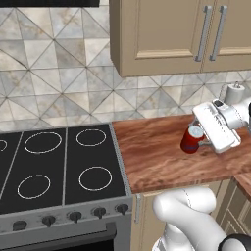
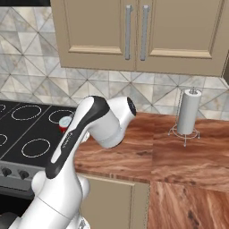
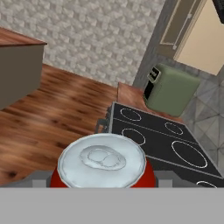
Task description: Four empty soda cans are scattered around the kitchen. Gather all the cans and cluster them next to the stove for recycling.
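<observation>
1. In the left base view the red soda can (image 1: 191,139) has its right side covered by the white hand, so contact between fingers and can cannot be judged.
2. In the right base view the arm hides most of that can; only a sliver shows at centre left.
3. In the hand view the can's body drops below the lower edge.
4. The stove (image 1: 59,166) is cut off at the left and bottom edges of the left base view.
5. The paper-towel roll (image 1: 234,93) is partly hidden behind the wrist at the right edge.
6. The green toaster (image 3: 169,91) is blurred in the hand view's upper right.
</observation>
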You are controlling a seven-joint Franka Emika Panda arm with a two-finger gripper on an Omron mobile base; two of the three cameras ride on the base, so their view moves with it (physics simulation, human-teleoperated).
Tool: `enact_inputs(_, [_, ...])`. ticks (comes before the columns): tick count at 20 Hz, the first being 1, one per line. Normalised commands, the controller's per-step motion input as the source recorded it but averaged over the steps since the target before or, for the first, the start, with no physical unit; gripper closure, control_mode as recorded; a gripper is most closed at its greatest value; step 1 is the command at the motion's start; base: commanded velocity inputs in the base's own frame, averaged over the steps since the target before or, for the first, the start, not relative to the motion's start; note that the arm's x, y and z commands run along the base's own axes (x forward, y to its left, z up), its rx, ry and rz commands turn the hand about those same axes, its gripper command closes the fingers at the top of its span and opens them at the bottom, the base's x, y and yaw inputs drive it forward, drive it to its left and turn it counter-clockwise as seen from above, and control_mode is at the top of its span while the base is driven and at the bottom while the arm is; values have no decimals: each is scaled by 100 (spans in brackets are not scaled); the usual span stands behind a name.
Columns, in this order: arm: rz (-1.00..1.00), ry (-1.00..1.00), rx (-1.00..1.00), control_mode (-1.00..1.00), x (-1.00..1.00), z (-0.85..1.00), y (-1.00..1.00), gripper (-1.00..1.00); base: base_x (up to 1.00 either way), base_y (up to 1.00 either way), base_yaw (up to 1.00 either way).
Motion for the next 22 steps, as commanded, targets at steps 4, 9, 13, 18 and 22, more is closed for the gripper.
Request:
enact_inputs(4, [0,3,0,-100,2,0,0,100,2,0,0])
enact_inputs(9, [0,0,0,-100,0,0,0,100,0,0,0])
enact_inputs(13, [0,-5,0,-100,7,-10,2,100,0,0,0])
enact_inputs(18, [0,0,4,-100,42,-12,18,100,0,0,0])
enact_inputs(22, [0,0,5,-100,61,-11,23,100,0,0,0])
